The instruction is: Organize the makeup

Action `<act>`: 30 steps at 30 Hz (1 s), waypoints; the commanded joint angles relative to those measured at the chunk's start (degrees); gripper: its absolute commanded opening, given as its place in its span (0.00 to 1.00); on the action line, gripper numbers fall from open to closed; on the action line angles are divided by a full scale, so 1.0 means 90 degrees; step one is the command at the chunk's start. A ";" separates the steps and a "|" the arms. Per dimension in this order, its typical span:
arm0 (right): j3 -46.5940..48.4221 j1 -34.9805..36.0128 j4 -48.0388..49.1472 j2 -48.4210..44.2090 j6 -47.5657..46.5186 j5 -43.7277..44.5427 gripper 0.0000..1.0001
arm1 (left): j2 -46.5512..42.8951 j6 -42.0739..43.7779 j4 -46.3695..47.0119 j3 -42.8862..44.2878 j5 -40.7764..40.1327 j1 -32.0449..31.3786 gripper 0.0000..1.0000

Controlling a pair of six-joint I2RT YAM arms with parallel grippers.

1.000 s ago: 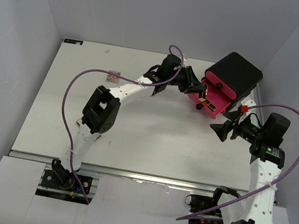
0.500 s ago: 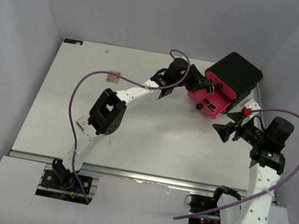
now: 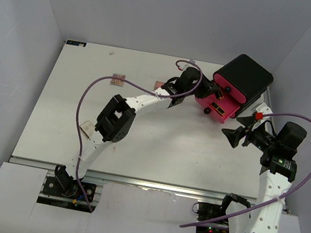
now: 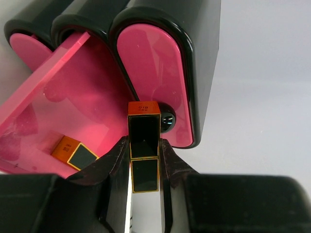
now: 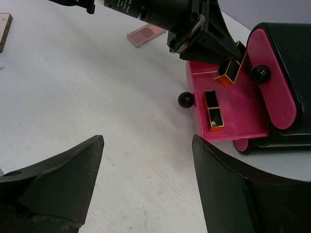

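2 black-and-gold square-section lipsticks | first lipstick (image 4: 144, 127) frame centre, pinched between closed left gripper (image 4: 144, 154) fingers, above open pink plastic drawer (image 4: 97, 109) | second lipstick (image 4: 77, 154) lying in drawer, lower left | 1 tan-pink eyeshadow palette (image 5: 146, 34) on white table (image 5: 73, 97), top | right gripper (image 5: 146, 148) spread, empty

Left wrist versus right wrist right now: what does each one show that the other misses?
Only the left wrist view: the printed orange end label on the held lipstick, seen close up.
Only the right wrist view: the eyeshadow palette lying on the table, the open drawer's round knob, and the right pincer, open and empty.
Both: the left pincer shut on that lipstick, a second lipstick lying in the open pink drawer, and the black box.
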 commanded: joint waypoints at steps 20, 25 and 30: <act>-0.0097 -0.0265 0.0272 -0.0049 0.0113 -0.0332 0.80 | 0.0110 -0.0348 0.0063 0.0456 0.0078 -0.0123 0.58; -0.0152 -0.0274 0.0136 -0.0025 -0.0135 -0.0692 0.80 | -0.0404 0.0106 0.0220 0.0185 0.0184 -0.0120 0.58; -0.0108 -0.0274 -0.0586 0.0047 -0.1014 -0.1336 0.80 | -0.1427 0.0993 0.0357 -0.0880 0.0267 -0.0036 0.57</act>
